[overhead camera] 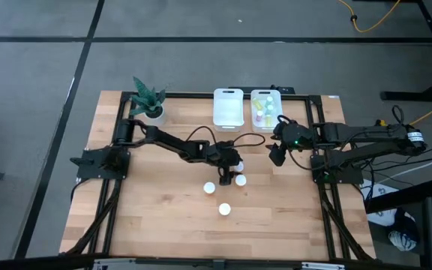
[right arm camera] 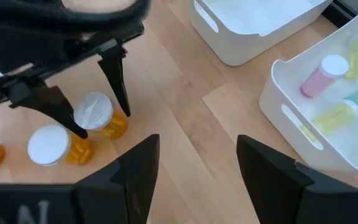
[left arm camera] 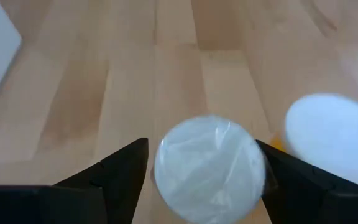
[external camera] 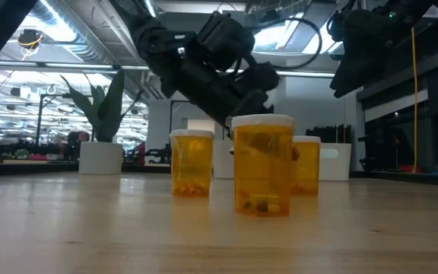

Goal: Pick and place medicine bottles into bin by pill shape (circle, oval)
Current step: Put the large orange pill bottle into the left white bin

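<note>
Four orange medicine bottles with white caps stand upright on the wooden table. My left gripper [overhead camera: 233,161] is open and points down over the farthest bottle [right arm camera: 98,116]. Its fingers [left arm camera: 126,177] stand on either side of that bottle's white cap [left arm camera: 209,168]. A second bottle [right arm camera: 55,146] stands just beside it. Two more stand nearer the front edge [overhead camera: 210,187] [overhead camera: 224,209]. In the low view three bottles show [external camera: 263,164] [external camera: 192,162] [external camera: 306,164], and the fourth is hidden behind them. My right gripper [overhead camera: 277,154] is open and empty, above the table right of the bottles. My left gripper comes from above with one finger on each side of the bottle's cap [left arm camera: 166,168]. The gaps are very small, and I cannot tell whether the fingers touch it. The bottle stands upright on the table.
Two white bins stand at the far edge. The left one [overhead camera: 228,107] shows nothing inside. The right one [right arm camera: 278,93] holds several small pastel bottles. A potted green plant [overhead camera: 148,101] stands at the far left corner. Bare wood lies to the left and near side.
</note>
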Motion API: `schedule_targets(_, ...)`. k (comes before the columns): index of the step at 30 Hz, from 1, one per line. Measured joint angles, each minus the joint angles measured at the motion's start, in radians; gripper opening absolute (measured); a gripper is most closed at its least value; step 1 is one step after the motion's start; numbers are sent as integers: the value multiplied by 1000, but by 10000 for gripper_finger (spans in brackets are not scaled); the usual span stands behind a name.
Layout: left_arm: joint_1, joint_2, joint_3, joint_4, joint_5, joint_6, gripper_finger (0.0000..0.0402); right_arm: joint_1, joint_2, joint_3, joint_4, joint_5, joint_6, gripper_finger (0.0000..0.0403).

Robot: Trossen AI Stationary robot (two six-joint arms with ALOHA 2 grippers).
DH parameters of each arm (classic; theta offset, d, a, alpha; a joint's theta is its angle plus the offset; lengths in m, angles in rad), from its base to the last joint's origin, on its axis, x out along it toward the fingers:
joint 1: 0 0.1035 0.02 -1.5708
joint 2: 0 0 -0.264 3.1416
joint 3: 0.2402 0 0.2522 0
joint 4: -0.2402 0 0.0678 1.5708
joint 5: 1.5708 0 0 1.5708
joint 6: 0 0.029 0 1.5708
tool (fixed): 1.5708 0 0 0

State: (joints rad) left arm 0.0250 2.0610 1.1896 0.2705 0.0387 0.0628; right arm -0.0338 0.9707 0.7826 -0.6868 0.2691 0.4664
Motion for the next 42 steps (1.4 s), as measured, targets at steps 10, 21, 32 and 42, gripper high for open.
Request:
schedule_targets(10,1,-20,0,-52,-3,0,269,0,0,0,-8,0,0,216)
schedule_targets(21,1,-20,0,-35,-12,-1,216,0,0,0,-7,0,2,216)
schedule_targets(32,49,-153,-1,-114,-24,1,184,0,0,0,-11,2,1,216)
schedule_targets(42,254,-350,4,-158,-282,50,184,0,0,0,-12,2,1,216)
